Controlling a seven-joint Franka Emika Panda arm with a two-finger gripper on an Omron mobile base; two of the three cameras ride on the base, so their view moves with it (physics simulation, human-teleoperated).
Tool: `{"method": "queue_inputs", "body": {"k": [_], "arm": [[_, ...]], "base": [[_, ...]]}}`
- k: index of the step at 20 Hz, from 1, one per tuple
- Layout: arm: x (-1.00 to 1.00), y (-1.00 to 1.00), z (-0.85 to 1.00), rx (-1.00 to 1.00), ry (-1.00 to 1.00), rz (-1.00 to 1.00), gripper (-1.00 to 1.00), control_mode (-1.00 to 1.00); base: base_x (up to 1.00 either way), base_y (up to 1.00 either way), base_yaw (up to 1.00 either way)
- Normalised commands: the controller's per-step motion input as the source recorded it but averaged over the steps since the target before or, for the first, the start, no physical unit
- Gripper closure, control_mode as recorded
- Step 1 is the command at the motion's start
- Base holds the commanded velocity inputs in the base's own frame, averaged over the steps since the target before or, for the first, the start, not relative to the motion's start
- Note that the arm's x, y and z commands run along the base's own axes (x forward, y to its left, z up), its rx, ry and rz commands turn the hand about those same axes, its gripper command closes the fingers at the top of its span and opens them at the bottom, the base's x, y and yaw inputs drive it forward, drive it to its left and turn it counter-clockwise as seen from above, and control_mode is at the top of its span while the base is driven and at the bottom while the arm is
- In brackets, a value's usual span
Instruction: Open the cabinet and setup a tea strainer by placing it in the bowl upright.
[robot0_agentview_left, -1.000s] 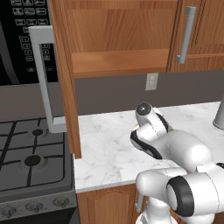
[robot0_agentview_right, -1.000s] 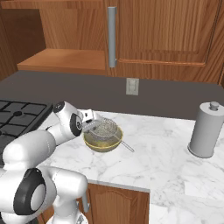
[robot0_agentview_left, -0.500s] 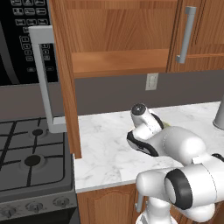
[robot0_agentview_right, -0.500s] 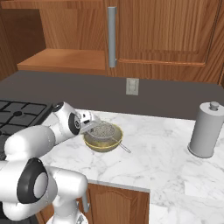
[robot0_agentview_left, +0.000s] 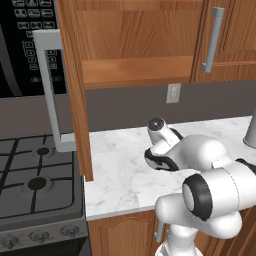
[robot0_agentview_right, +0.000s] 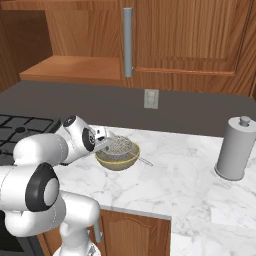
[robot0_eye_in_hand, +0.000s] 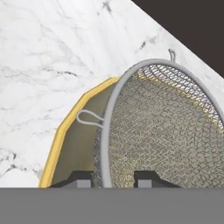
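On the white marble counter (robot0_agentview_right: 165, 175), the end effector (robot0_eye_in_hand: 113, 177) had settled lower, now open around the silver mesh tea strainer's (robot0_eye_in_hand: 162, 131) rim, having seated it inside the olive-gold bowl (robot0_agentview_right: 117, 159); release was already done.

A rendered home kitchen: reddish-brown wooden wall cabinets (robot0_agentview_right: 185, 35), a white marble counter (robot0_agentview_right: 190, 185), a gas stove (robot0_agentview_left: 35, 185) at the counter's left edge, a black microwave (robot0_agentview_left: 25, 45) above

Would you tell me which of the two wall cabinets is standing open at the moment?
The wide cabinet beside the microwave: its door is swung out edge-on, exposing its shelf. The narrower cabinet to its right stays shut.
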Motion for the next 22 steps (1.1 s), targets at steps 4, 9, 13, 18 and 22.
{"method": "queue_inputs", "body": {"k": [4,9,13,18,22], "arm": [[0.01,0.0,0.0,0.0,0.0,0.0,1.0,-1.0],[0.0,0.0,0.0,0.0,0.0,0.0,-1.0,-1.0],[0.0,0.0,0.0,0.0,0.0,0.0,-1.0,-1.0],[0.0,0.0,0.0,0.0,0.0,0.0,-1.0,-1.0],[0.0,0.01,0.0,0.0,0.0,0.0,-1.0,-1.0]], "base": [[0.0,0.0,0.0],[0.0,0.0,0.0],[0.0,0.0,0.0],[0.0,0.0,0.0],[0.0,0.0,0.0]]}}
